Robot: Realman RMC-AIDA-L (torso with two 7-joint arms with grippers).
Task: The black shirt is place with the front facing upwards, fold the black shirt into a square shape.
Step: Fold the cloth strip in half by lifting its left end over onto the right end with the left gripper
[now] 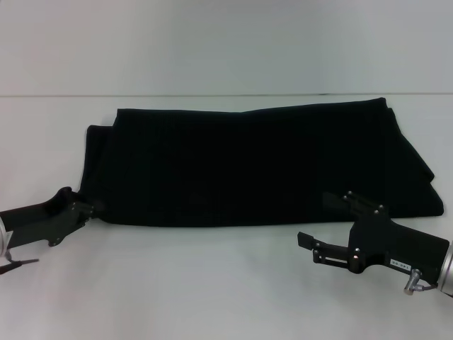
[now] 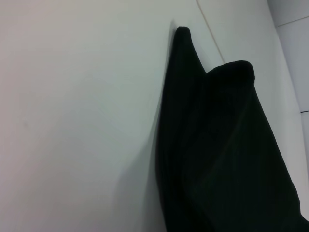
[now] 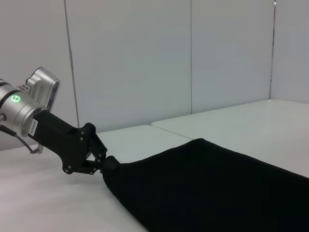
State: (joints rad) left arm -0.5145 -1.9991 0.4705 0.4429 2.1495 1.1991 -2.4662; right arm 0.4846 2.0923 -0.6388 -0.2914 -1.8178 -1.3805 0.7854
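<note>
A large black cloth T-shirt (image 1: 255, 166) lies folded lengthwise into a broad band across the middle of a white tabletop (image 1: 212, 283), its print out of sight. The robot's left gripper (image 1: 90, 207) pinches the shirt's near-left corner. The right gripper (image 1: 318, 219) hovers with fingers spread wide, one over the cloth's near edge, grasping nothing.
</note>
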